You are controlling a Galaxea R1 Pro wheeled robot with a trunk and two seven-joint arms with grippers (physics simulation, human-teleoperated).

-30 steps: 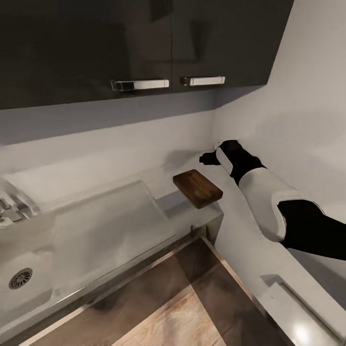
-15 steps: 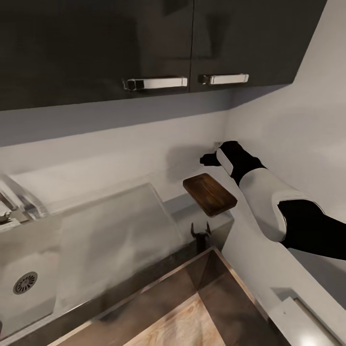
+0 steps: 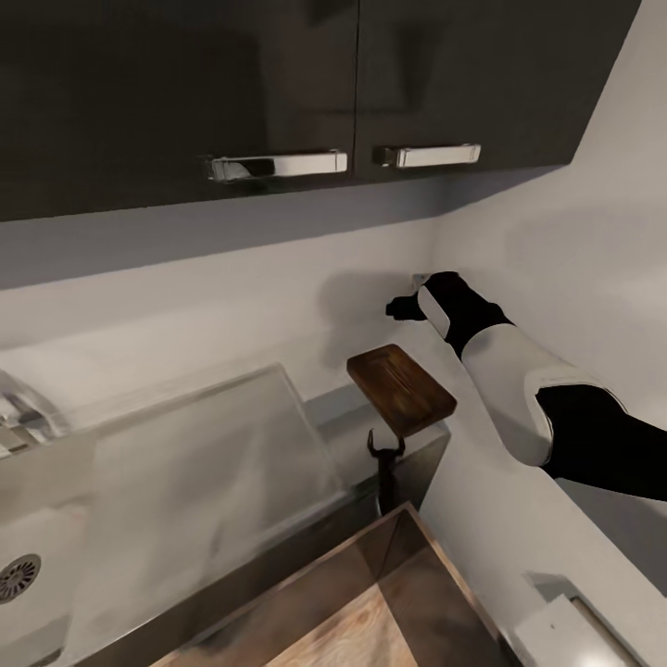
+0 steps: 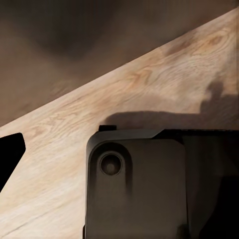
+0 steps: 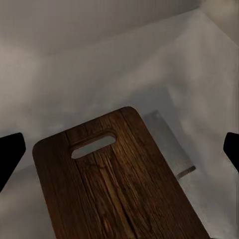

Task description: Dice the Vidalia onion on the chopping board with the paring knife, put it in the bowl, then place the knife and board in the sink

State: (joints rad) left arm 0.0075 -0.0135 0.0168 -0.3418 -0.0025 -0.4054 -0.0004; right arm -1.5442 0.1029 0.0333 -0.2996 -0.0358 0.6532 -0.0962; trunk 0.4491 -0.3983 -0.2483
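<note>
We hold our right gripper point(image 3: 396, 307) above the chopping board point(image 3: 401, 389) on the countertop point(image 3: 324, 408), jaws spread wide, empty. We judge we are still searching; next calls for spotting the onion.

the light is soft and a bit dim. the dark cabinets point(image 3: 278, 83) up top are shiny, and their silver handles point(image 3: 278, 167) gleam. a gray shadow lies on the wall point(image 3: 352, 301) beside the right arm point(image 3: 500, 361). the white counter point(image 3: 185, 445) looks smeary and blurry. in the left wrist view a dark shadow falls on the wooden floor point(image 4: 149, 94).
</note>
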